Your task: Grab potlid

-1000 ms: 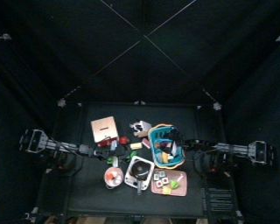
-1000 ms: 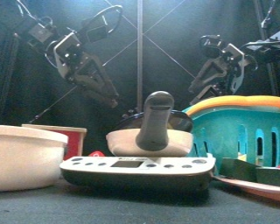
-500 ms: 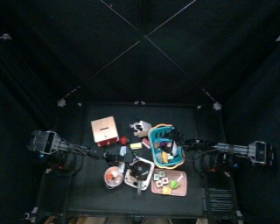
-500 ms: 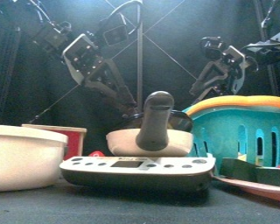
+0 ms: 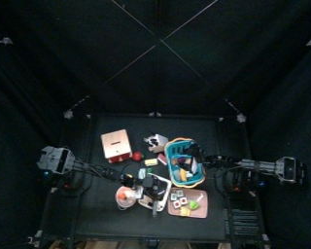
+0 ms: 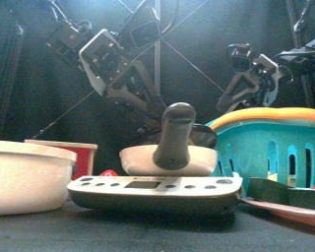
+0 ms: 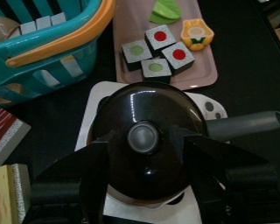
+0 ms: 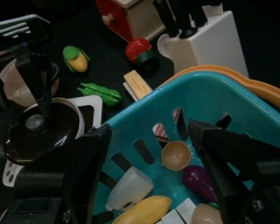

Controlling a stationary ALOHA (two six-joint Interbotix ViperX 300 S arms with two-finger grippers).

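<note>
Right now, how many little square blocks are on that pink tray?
4 blocks, clustered on the pink tray: one nearest the teal basket, one beside it, one nearest the black pot, one beside that. Others may be hidden.

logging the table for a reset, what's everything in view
pot: one, pale, open, reddish toy food inside, front left of the table
red-brown box: one, back left
basket: one, teal with an orange handle, right of middle, holding toy food
pink tray: one, front right, carrying toy food pieces
white gadget: one, front middle
black pan: one, over the white gadget
knife block: one, white, beside the basket
left gripper: black, open, above the black pan
right gripper: black, open, above the basket
</note>
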